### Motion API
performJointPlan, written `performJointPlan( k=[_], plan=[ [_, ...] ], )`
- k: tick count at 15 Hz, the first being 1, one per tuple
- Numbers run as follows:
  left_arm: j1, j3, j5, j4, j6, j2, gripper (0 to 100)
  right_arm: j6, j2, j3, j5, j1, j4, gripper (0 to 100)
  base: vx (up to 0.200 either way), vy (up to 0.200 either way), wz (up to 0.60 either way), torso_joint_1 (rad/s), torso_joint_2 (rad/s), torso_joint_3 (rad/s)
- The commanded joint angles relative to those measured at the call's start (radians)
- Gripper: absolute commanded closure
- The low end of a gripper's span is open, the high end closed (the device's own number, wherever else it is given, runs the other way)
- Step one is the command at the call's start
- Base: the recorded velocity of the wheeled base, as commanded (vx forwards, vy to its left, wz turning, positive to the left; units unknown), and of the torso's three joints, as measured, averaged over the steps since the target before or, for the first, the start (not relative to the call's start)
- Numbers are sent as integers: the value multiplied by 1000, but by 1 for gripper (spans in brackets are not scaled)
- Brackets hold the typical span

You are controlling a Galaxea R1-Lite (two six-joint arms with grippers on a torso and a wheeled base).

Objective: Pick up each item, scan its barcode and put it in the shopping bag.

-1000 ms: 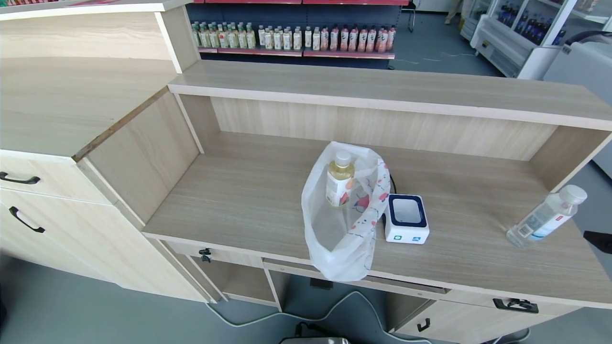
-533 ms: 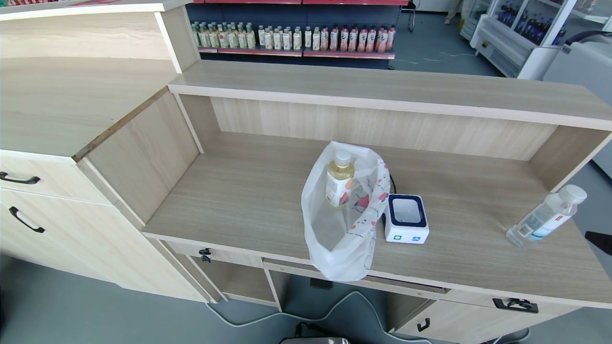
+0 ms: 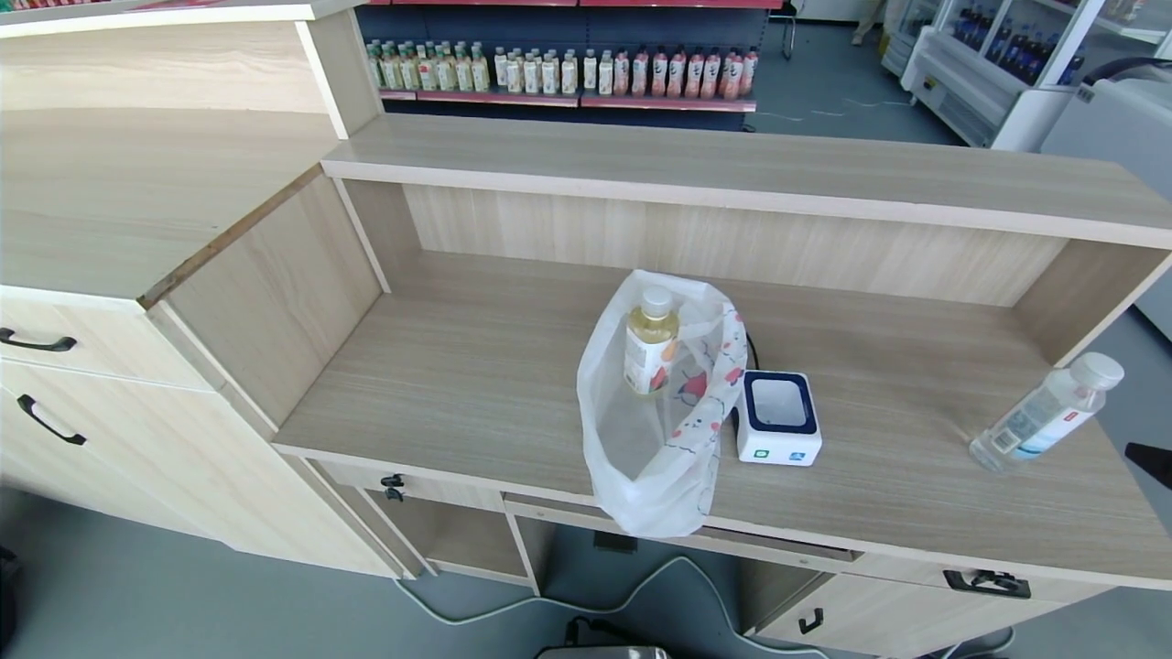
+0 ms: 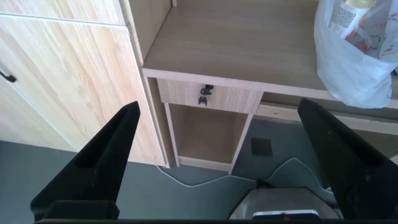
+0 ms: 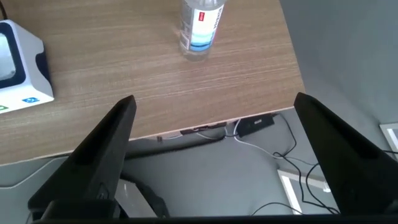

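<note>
A white shopping bag (image 3: 655,458) with a coloured print stands open at the middle of the wooden counter (image 3: 476,375). A yellow drink bottle (image 3: 652,343) stands upright inside it. Right beside the bag sits the white and blue scanner (image 3: 778,418). A clear water bottle (image 3: 1044,414) stands near the counter's right end. My left gripper (image 4: 217,162) hangs open below the counter's front edge, left of the bag (image 4: 354,62). My right gripper (image 5: 214,158) is open and empty in front of the counter edge, short of the clear bottle (image 5: 200,25) and scanner (image 5: 18,68).
A raised shelf runs along the back of the counter, with side walls at both ends. Drawers and an open compartment (image 4: 208,134) sit under the front edge. A cable (image 3: 513,609) lies on the floor below. A taller cabinet (image 3: 101,210) stands to the left.
The dark tip of my right arm at the head view's right edge has slid slightly further right. The bag, bottles and scanner have stayed put.
</note>
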Motion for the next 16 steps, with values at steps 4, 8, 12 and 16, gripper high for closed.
performJointPlan(
  k=[4,8,12,16],
  plan=[
    [0,0,7,-1,-6,0,0,3,7,14,0,-2,-10,0,-200,0,0,7,4,2],
    [0,1,5,-1,-7,0,0,18,95,16,0,-5,-143,0,0,0,0,0,0,0],
    [0,1,5,-1,-6,0,0,17,248,106,-5,-25,-387,0,0,0,0,0,0,0],
    [0,1,5,-1,-6,0,0,7,547,67,-16,-40,-778,0,0,0,0,0,0,0]
  ],
)
